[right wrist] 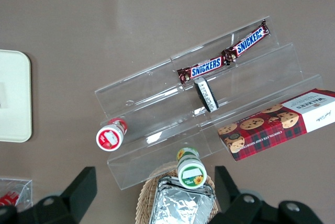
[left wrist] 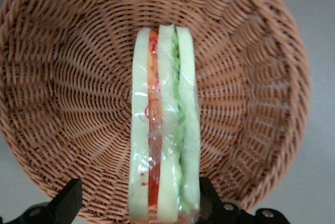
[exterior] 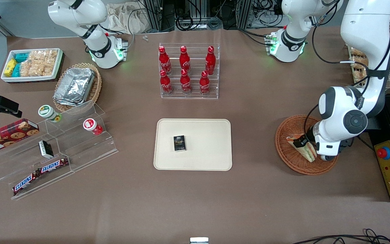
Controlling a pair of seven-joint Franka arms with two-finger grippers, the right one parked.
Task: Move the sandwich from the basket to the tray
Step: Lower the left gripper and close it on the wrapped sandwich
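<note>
The sandwich (exterior: 304, 149) stands on edge in the reddish-brown wicker basket (exterior: 288, 156), toward the working arm's end of the table. The wrist view shows its pale bread with orange-red and green layers, wrapped in clear film (left wrist: 165, 130), against the basket weave (left wrist: 78, 88). My gripper (exterior: 306, 143) is above the basket, open, its fingers over the sandwich (left wrist: 138, 192). One finger (left wrist: 70, 195) appears apart from the bread in the wrist view; the other finger (left wrist: 208, 192) appears close beside it. The cream tray (exterior: 208, 149) lies at the table's middle.
A small black box (exterior: 179, 143) lies on the tray. A clear rack of red cola bottles (exterior: 189, 73) stands farther from the camera than the tray. A tiered acrylic stand with snacks (exterior: 52, 152), a foil-container basket (exterior: 76, 86) and a white snack bin (exterior: 32, 64) sit toward the parked arm's end.
</note>
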